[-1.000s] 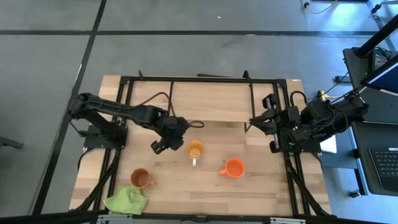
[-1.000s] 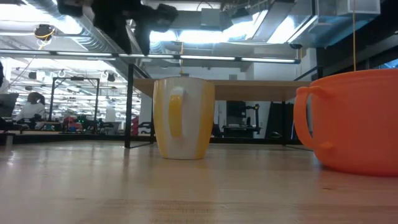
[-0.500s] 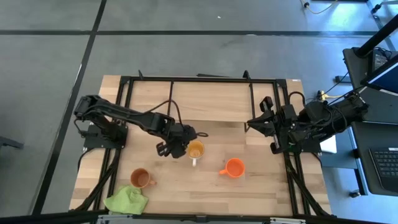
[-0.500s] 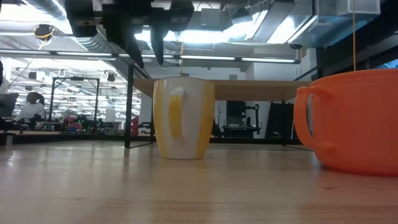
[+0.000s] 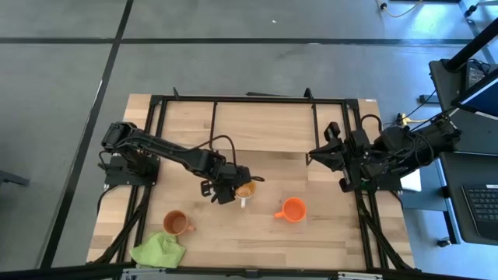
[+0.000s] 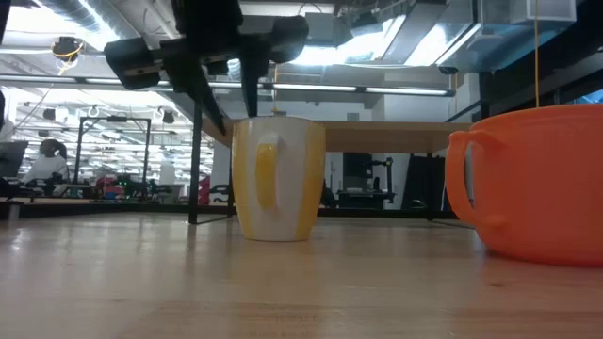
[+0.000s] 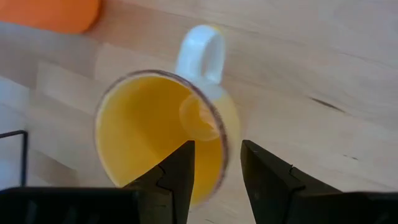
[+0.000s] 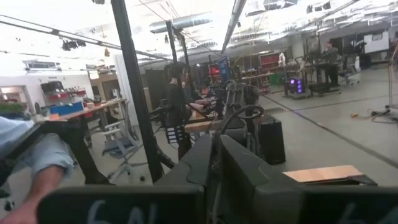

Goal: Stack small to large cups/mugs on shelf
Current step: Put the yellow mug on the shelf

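Observation:
The white mug (image 5: pixel 246 189) with the yellow inside stands upright mid-table, handle toward the near edge. My left gripper (image 7: pixel 216 147) is open at its left rim: one finger stands over the yellow inside, the other outside the wall, fingertips at rim height in the low view (image 6: pixel 236 118). The orange mug (image 5: pixel 292 209) stands to the right, the brown mug (image 5: pixel 177 223) near the left corner. The shelf (image 5: pixel 261 124) spans the table's far part. My right gripper (image 5: pixel 315 154) waits shut at the right side, above the table.
A lime-green cloth (image 5: pixel 159 250) lies at the near left corner beside the brown mug. The shelf's thin black legs (image 6: pixel 195 169) stand behind the white mug. People and workbenches show in the room beyond the table. Bare tabletop lies between the mugs.
My left gripper has moved toward the table's right and near edges and come down onto the white mug, from beside it on the left to straddling its left rim. The mugs have stayed where they were.

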